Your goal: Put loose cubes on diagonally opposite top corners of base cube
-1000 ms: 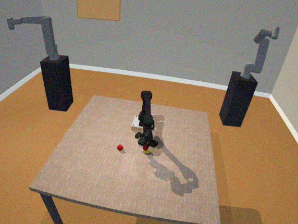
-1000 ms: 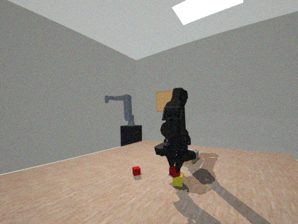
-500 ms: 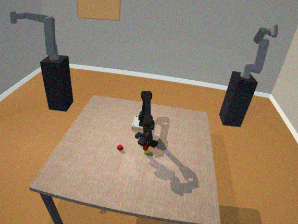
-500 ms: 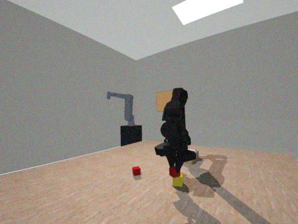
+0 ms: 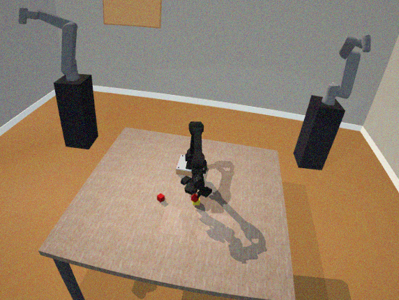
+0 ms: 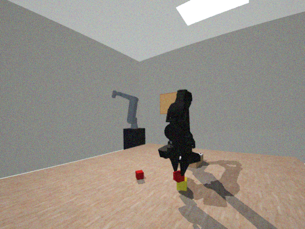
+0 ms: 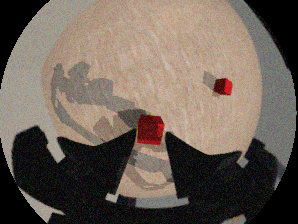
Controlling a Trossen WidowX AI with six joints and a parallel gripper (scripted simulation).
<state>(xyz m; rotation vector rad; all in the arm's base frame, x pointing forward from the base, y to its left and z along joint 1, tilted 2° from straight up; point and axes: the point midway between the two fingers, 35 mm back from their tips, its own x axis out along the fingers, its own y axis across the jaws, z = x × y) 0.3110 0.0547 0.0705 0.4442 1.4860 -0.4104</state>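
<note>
Tool (image 6: 179, 171) of the black arm (image 6: 179, 122) points straight down over the stack, its fingers parted a little and standing to either side of a red cube (image 6: 178, 176) without clamping it. That cube rests on the yellow base cube (image 6: 182, 185), shifted toward one top corner so that it overhangs on the left in the exterior view. In the wrist view the red cube (image 7: 150, 128) shows between the two dark fingers. A second red cube (image 6: 139, 174) sits alone on the worktop (image 6: 80, 202), well apart to the left of the stack. The arm's shadow falls across the worktop to the right
</note>
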